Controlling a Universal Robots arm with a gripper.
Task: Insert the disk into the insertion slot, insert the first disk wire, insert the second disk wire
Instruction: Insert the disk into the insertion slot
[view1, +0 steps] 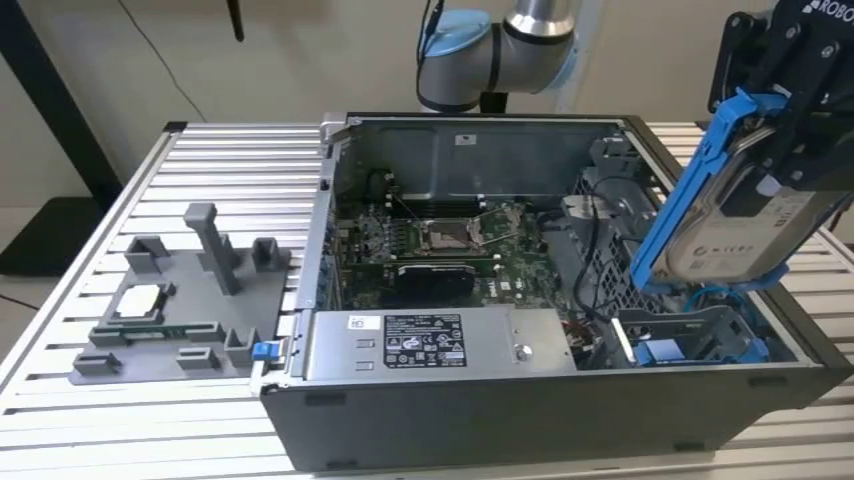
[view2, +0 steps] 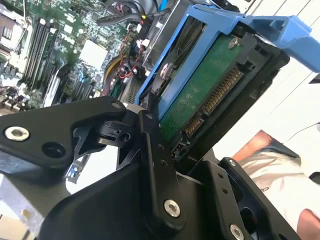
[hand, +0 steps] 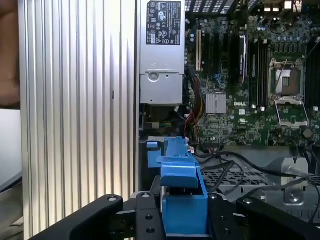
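An open computer case is lying on a slatted metal table, exposing a green motherboard with 1 processor socket. A grey power-supply box is sitting along the case's near wall. At the exterior view's left, a grey fixture is resting on the table, carrying 1 square silver chip.

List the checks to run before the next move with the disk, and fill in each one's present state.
1. Gripper shut on the disk: ok.
2. Disk seated in the drive bay: not ok; it hangs tilted above it.
3. Disk's connector bare, no wire in it: ok.
4. Drive bay free of the loose cables: cannot tell.
5. Computer case open for access: ok.
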